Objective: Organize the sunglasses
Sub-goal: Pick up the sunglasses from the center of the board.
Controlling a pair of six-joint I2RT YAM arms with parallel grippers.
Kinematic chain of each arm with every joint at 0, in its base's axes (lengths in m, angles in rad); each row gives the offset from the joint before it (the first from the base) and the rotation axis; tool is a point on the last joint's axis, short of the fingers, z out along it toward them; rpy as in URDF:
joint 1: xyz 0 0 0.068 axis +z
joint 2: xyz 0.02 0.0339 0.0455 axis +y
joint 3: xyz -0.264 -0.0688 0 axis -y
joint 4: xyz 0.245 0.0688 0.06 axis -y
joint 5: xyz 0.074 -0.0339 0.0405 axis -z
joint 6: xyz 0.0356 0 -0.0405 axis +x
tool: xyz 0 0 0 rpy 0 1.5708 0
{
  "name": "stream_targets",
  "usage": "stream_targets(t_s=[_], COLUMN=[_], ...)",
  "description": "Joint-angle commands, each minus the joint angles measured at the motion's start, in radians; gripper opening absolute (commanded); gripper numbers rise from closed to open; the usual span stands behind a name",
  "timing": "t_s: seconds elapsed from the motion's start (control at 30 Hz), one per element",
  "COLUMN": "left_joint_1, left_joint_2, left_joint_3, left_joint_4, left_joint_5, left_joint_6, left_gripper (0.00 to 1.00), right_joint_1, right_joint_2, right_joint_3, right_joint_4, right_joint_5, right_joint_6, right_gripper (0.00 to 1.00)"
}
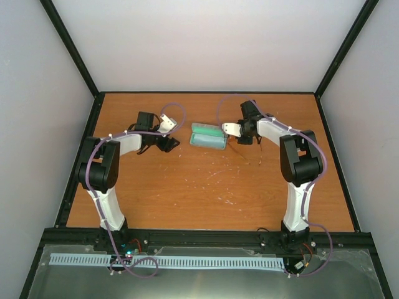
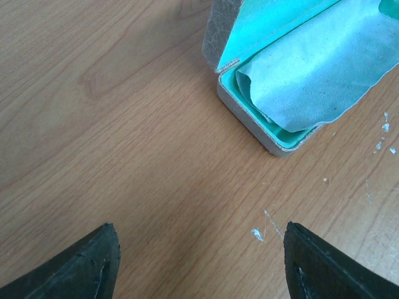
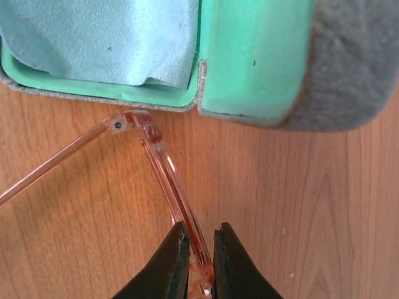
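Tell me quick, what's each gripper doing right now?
Left gripper: open, holding nothing.
Right gripper: shut on the sunglasses.

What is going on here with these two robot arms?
The right claw is shut on the thin reddish-pink framed sunglasses, beside the open grey felt case with green lining. A pale blue cloth lies inside the case. The left claw hangs open over the wooden table nearby, holding nothing. The sunglasses are not yet in the case.
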Motion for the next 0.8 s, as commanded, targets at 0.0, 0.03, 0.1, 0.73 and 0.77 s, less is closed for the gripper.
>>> stream_targets(t_s=[0.0, 0.03, 0.1, 0.73, 0.77], left_joint_1=[0.008, 0.008, 0.008, 0.008, 0.008], left_joint_2=[-0.014, -0.014, -0.017, -0.023, -0.023], left_joint_3=[-0.007, -0.007, -0.01, -0.039, -0.038], left_joint_4=[0.025, 0.026, 0.027, 0.038, 0.037], left_joint_5=[0.014, 0.015, 0.017, 0.018, 0.018], left_joint_6=[0.01, 0.01, 0.011, 0.015, 0.015], left_gripper=[0.72, 0.72, 0.72, 0.71, 0.71], right_joint_1=[0.003, 0.002, 0.003, -0.012, -0.014], right_joint_2=[-0.018, -0.023, -0.028, 0.022, 0.022], right_joint_3=[-0.027, -0.032, -0.042, -0.042, -0.045], right_joint_4=[-0.076, -0.077, -0.079, -0.106, -0.105], right_joint_5=[0.033, 0.034, 0.036, 0.083, 0.086], right_joint_6=[0.016, 0.016, 0.017, 0.048, 0.049], right_gripper=[0.06, 0.06, 0.06, 0.27, 0.27])
